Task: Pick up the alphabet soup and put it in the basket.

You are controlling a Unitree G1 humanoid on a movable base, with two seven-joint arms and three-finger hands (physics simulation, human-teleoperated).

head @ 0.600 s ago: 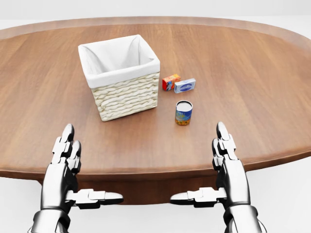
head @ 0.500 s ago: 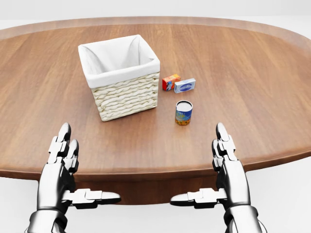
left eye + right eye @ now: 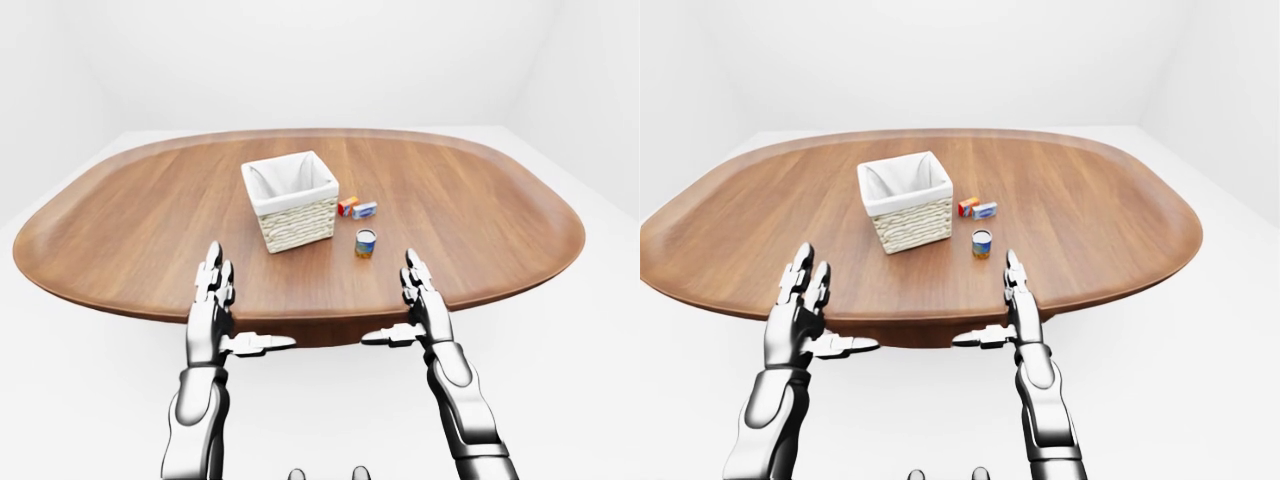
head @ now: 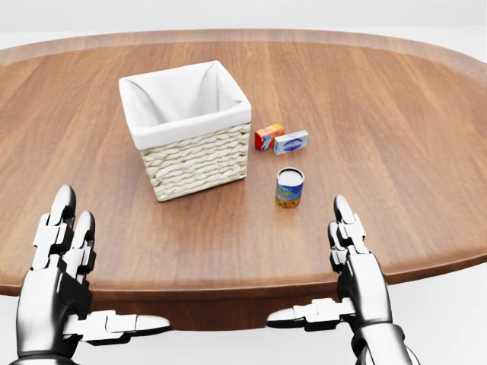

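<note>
left hand (image 4: 57, 293) slid outward since earlier, fingers spread, empty; right hand (image 4: 346, 262) released; alphabet soup (image 4: 289, 187) just ahead, ungrasped; basket (image 4: 186, 125) beyond.

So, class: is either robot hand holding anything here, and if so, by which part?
Nothing is held. The left robot hand and right robot hand are open at the table's near edge; the can stands untouched.
</note>
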